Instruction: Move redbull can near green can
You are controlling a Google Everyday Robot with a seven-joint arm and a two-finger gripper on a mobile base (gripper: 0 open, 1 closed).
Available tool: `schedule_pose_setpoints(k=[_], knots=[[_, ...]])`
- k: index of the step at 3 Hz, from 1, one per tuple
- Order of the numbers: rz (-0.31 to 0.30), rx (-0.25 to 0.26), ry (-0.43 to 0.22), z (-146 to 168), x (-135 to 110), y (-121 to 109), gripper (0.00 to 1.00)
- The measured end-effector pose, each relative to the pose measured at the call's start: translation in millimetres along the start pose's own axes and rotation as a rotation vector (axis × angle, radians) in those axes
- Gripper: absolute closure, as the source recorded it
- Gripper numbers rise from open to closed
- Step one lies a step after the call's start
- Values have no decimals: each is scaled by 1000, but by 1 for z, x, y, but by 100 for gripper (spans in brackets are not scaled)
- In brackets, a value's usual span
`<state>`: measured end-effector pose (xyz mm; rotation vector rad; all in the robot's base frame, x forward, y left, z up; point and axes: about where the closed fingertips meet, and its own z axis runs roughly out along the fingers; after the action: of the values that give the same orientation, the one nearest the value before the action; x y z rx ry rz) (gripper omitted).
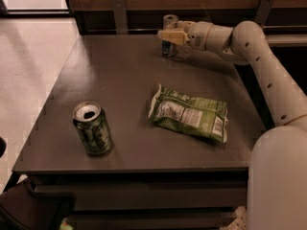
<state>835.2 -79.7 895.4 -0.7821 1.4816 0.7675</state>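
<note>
Table (120, 75): cans (92, 128) (170, 22), bag (189, 114); gripper (169, 35) at rear

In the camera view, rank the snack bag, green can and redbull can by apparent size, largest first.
1. snack bag
2. green can
3. redbull can, but it stands farthest away with the gripper across it, so that rank is unsure.
</note>
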Motion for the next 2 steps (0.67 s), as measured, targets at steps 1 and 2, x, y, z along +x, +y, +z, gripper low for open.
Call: schedule_pose_setpoints(k=[1,2], knots=[[1,-5,0,3,0,2,63],[2,-12,0,8,1,5,95]])
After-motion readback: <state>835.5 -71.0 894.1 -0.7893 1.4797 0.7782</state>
